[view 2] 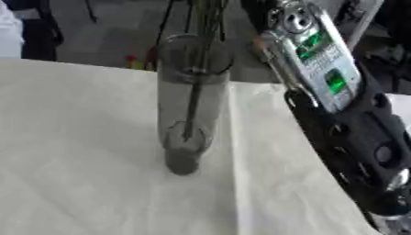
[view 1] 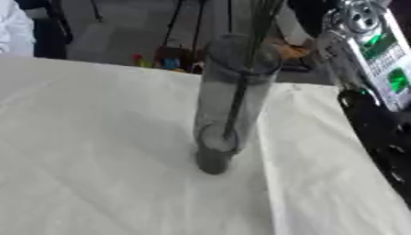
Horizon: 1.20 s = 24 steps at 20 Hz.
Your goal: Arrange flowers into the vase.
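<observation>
Fingers aren't something I can make out from here, so can't tell if they're wide or curled. All that shows of the right arm [view 2: 353,133] is a black forearm with a silver hand and green patches, coming down the right side. No left hand visible anywhere.

White cloth covers the surface [view 1: 96,151], with a crease running down past the vase. Behind it there's grey floor, some dark stands and a few small colourful bits.

Clear glass vase [view 1: 229,101] stands upright mid-surface, thin dark stems [view 1: 237,98] in it, just left of that arm, not touching.
</observation>
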### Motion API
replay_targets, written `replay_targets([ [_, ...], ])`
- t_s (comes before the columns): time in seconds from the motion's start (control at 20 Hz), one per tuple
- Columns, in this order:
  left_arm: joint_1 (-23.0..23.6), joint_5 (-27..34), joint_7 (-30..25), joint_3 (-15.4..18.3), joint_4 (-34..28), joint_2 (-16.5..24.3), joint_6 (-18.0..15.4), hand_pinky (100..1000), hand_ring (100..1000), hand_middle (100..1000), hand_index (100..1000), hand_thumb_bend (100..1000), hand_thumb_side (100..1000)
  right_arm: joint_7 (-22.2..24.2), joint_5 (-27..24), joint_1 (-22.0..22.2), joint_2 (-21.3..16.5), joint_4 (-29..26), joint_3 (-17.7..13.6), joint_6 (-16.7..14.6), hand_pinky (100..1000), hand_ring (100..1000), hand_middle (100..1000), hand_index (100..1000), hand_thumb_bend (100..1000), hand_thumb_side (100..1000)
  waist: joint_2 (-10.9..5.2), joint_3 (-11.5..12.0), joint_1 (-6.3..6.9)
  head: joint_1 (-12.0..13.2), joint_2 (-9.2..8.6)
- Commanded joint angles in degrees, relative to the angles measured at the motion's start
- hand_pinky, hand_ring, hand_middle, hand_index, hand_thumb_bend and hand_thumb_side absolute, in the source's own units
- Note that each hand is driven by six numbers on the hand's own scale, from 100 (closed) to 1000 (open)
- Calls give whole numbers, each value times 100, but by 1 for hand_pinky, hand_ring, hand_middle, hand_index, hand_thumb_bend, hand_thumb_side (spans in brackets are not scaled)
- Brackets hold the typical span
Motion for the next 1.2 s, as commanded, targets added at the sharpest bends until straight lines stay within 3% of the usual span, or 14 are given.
replay_targets([
  [0.05, -39, 0, 1, 29, -88, 98, 11, 754, 772, 779, 828, 100, 1000, 231, 152, -68, -215, -92, -86, 11, 985, 1000, 840, 995, 100, 941, -183, -5, 52, 14, -4],
  [0.3, -42, 0, 7, 33, -88, 103, 12, 754, 772, 779, 828, 100, 1000, 643, 358, -38, -263, -99, -55, 58, 1000, 1000, 863, 1000, 113, 1000, -193, -11, 39, 32, 4],
  [0.75, -40, 3, 16, 33, -88, 117, 16, 754, 772, 779, 827, 100, 1000, 1608, 1105, 40, -419, -87, -26, 229, 1000, 1000, 885, 1000, 122, 1000, -244, -51, 11, 83, 29],
  [0.95, -36, 9, 21, 33, -88, 119, 18, 754, 772, 778, 827, 100, 1000, 1966, 1425, 53, -456, -84, -76, 251, 1000, 1000, 894, 1000, 170, 1000, -268, -66, 12, 96, 30],
  [1.2, -29, 8, 30, 40, -88, 116, 22, 754, 772, 778, 827, 100, 1000, 2368, 1623, 81, -478, -85, -96, 262, 1000, 1000, 902, 1000, 291, 947, -283, -86, 9, 108, 27],
])
